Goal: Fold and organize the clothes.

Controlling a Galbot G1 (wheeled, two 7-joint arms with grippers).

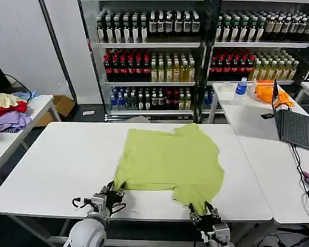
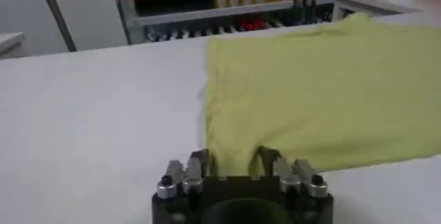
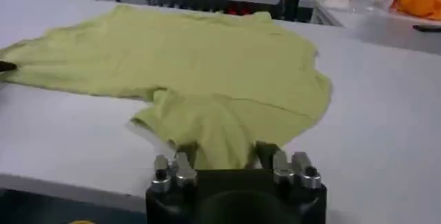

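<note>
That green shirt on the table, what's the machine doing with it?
A two-armed robot is working on folding the shirt, which lies spread on the white table. Its left hand is at the near corner of the shirt on its left side, and its right hand is at the sleeve hanging toward the table's front edge. In each wrist view the fingers sit on either side of the cloth edge. No fold has been made yet.

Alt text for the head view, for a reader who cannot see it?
A lime T-shirt lies spread on a white table, with the left gripper and right gripper each open around its near edge. Shelves of bottled drinks stand behind.
</note>
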